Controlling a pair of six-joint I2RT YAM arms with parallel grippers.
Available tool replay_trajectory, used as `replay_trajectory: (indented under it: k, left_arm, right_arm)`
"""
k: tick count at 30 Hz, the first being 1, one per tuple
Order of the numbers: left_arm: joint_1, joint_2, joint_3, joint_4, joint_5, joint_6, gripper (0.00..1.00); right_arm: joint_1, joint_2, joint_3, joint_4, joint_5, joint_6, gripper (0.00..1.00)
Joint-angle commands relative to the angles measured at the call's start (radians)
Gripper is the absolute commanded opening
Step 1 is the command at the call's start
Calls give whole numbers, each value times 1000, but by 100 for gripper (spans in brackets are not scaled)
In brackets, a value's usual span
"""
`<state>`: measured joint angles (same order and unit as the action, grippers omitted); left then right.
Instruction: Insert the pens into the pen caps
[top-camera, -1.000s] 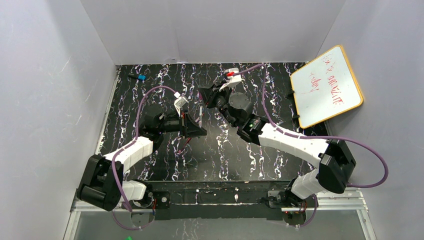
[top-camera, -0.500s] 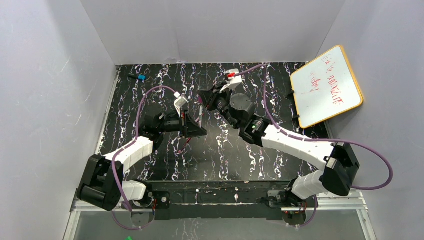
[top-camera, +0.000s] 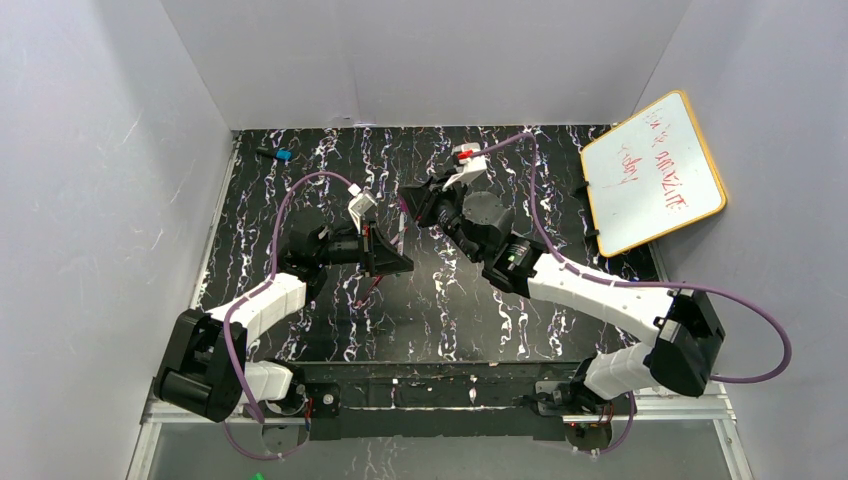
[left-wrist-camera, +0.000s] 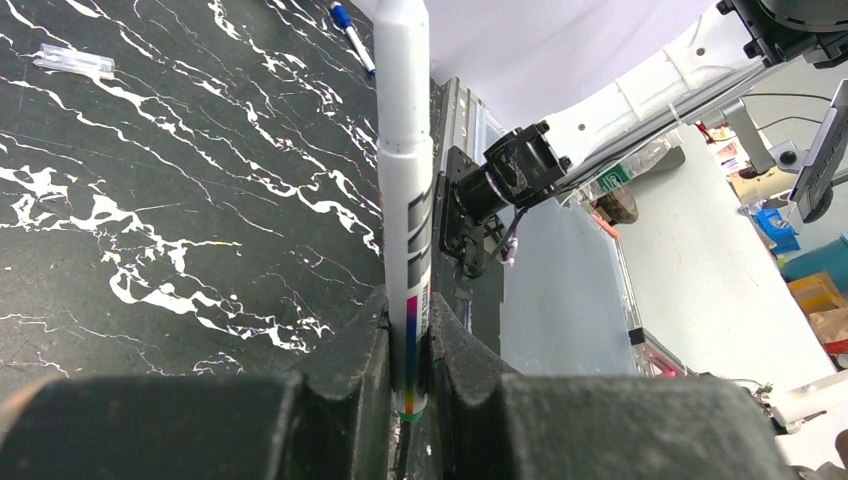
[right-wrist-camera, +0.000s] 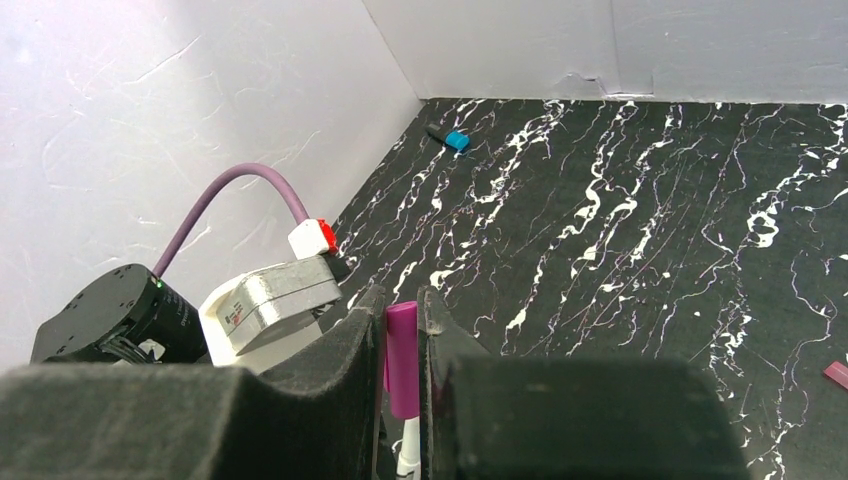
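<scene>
Clamping a white pen (left-wrist-camera: 403, 200) upright in the left gripper (left-wrist-camera: 408, 300), narrowed hard onto the lower barrel, with black fingers (left-wrist-camera: 340, 385) pressing either side of a rainbow stripe. Rising past the fingertips, grey bands, then a stepped white upper section. Lying flat on the black marbled table (left-wrist-camera: 150, 200), well beyond and left of those fingers, a clear short tube (left-wrist-camera: 72, 62); farther ahead, close beside the pen's top, a blue-ended stick (left-wrist-camera: 350, 25).

Pinching a magenta cap (right-wrist-camera: 402, 350) in the right gripper (right-wrist-camera: 400, 295), closed tight on it, with the cap's top just short of the fingertips. Showing deeper in that grip, directly below the cap, a white piece (right-wrist-camera: 407, 455); joined or not, cannot tell. Sitting just left of this gripper, the left arm's grey camera block (right-wrist-camera: 275, 295) with a red-and-white plug (right-wrist-camera: 315, 238). Resting far ahead by the wall corner, a blue-and-black item (right-wrist-camera: 447, 138); off to the far right, a dark red piece (right-wrist-camera: 835, 373).

Hanging near one another over mid-table from above, yet apart. Lying just behind the left gripper, under its arm, thin red pens (top-camera: 368, 290). Leaning well to the right of the right arm, a whiteboard (top-camera: 652, 170) with red writing.
</scene>
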<state>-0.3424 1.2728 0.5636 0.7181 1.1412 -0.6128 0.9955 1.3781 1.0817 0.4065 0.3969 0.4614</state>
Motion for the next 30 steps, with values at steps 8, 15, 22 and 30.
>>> replay_trajectory:
  k: [8, 15, 22, 30]
  left_arm:
    - [-3, 2, 10, 20, 43, 7, 0]
    - [-3, 5, 11, 20, 45, 7, 0]
    - [-3, 9, 12, 20, 45, 6, 0]
    - [-3, 7, 11, 20, 46, 6, 0]
  right_arm:
    - [5, 24, 27, 74, 6, -31, 13]
    - [3, 22, 16, 87, 5, -32, 13]
    - [5, 24, 19, 98, 10, -44, 13]
    - [4, 30, 18, 104, 10, -56, 13]
